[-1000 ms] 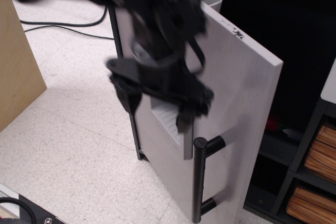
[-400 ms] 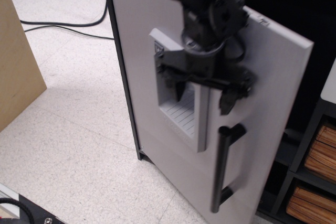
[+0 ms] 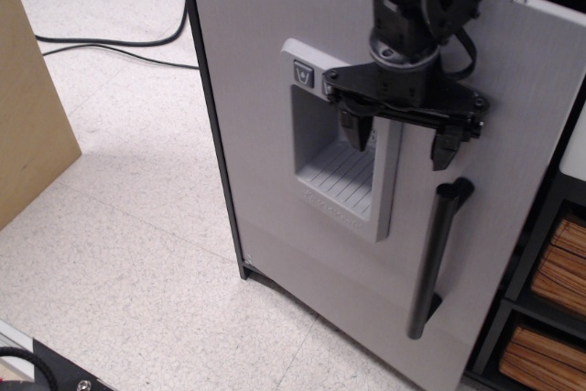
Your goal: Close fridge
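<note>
The fridge's light grey door (image 3: 265, 89) fills the middle of the view, swung nearly flat against the dark cabinet edge (image 3: 212, 116) on its left. It bears a recessed dispenser panel (image 3: 341, 164) and a black vertical bar handle (image 3: 433, 258). My black gripper (image 3: 400, 141) is open and empty, pressed against the door face just above the handle, its two fingers spread across the right side of the dispenser panel. The fridge interior is hidden behind the door.
A grey shelf unit with brown wood-grain fronts (image 3: 549, 318) stands at the right. A tan wooden panel (image 3: 27, 107) stands at the left. Black cables (image 3: 110, 43) lie on the speckled white floor. A black device (image 3: 37, 368) is at the bottom left corner.
The door has swung from wide open toward shut, its free edge moving right and back. My gripper has moved right with it, staying on the door face.
</note>
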Controlling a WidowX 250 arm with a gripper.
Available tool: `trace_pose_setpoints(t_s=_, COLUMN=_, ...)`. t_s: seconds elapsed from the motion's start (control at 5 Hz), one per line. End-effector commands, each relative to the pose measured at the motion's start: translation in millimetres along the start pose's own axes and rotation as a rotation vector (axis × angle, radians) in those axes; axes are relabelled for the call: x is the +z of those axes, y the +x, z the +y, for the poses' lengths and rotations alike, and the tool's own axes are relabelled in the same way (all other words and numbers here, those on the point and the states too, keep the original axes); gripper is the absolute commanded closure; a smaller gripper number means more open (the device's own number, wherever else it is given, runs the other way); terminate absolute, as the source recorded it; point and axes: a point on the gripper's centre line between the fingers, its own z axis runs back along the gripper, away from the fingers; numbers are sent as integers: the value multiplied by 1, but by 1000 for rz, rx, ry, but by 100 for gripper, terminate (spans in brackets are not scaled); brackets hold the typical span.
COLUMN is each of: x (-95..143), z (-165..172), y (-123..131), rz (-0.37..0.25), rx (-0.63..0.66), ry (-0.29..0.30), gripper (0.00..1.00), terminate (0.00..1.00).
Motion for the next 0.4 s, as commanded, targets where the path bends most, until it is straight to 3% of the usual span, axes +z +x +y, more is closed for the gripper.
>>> trace_pose_setpoints(t_s=0.0, x=7, z=-4, y=38, rz=-114, rx=31, ry=-48, gripper=0, terminate=0)
trace_pose_setpoints(t_s=0.2, x=0, z=-4, y=45, rz=-128, rx=36, ry=-42, gripper=0, terminate=0)
